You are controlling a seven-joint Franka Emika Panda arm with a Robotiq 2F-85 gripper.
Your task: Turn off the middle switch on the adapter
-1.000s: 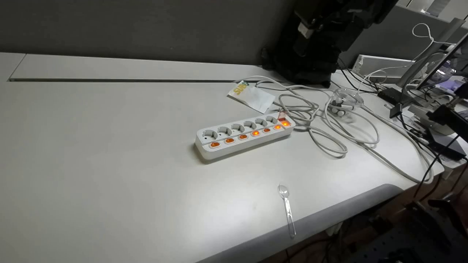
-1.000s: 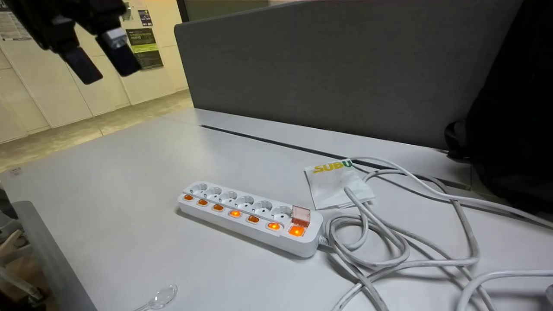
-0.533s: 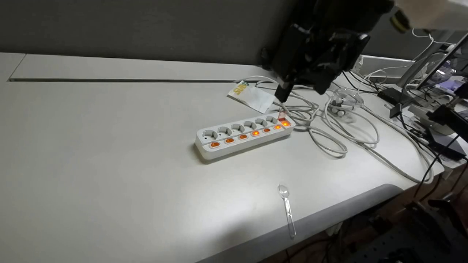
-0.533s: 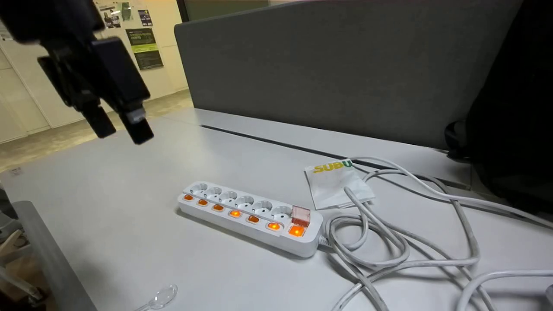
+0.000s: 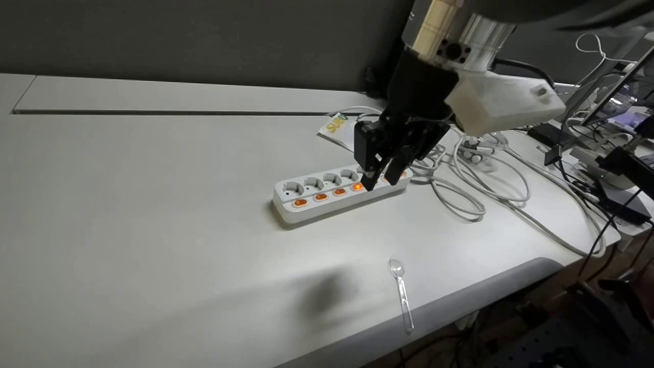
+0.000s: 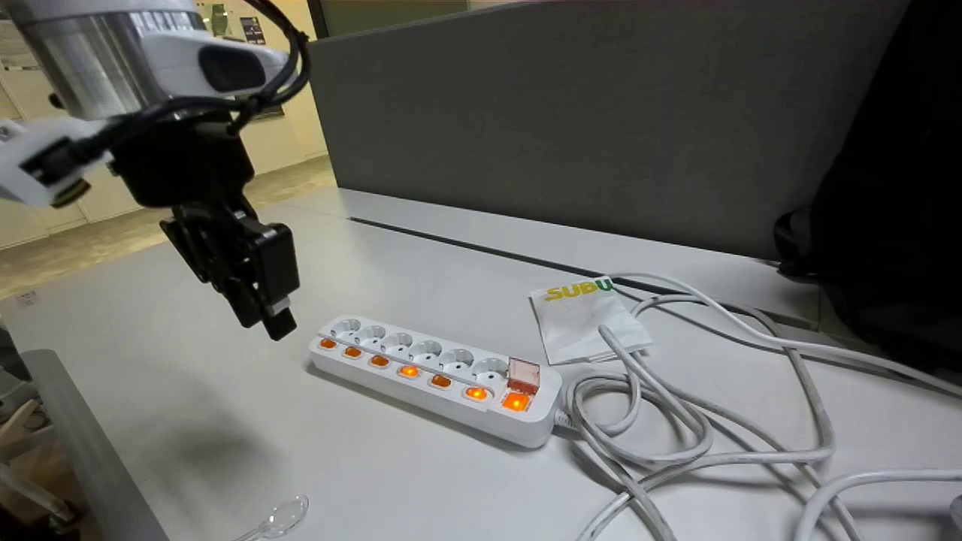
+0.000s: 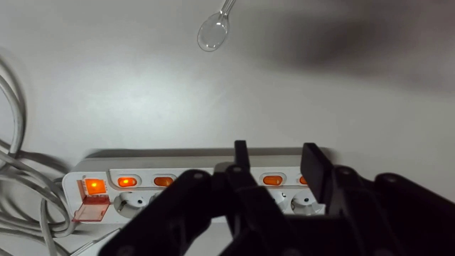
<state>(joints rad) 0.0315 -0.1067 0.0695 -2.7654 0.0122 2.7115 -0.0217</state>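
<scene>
Tool (image 7: pixel 276 156) lowered, jaws parted | power strip (image 6: pixel 428 402) left unmoved, set in from grey edge of bench (image 5: pixel 153 230) | middle switch (image 6: pixel 409 371) still seen lit

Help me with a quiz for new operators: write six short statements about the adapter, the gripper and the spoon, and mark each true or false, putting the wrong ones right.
1. The middle switch on the adapter is lit. True.
2. The gripper is open. True.
3. The gripper is pressing the middle switch. False: the two are apart.
4. The clear spoon lies on the table. True.
5. The clear spoon touches the adapter. False: it lies apart from it.
6. The adapter stands on its end. False: it lies flat on the table.
</scene>
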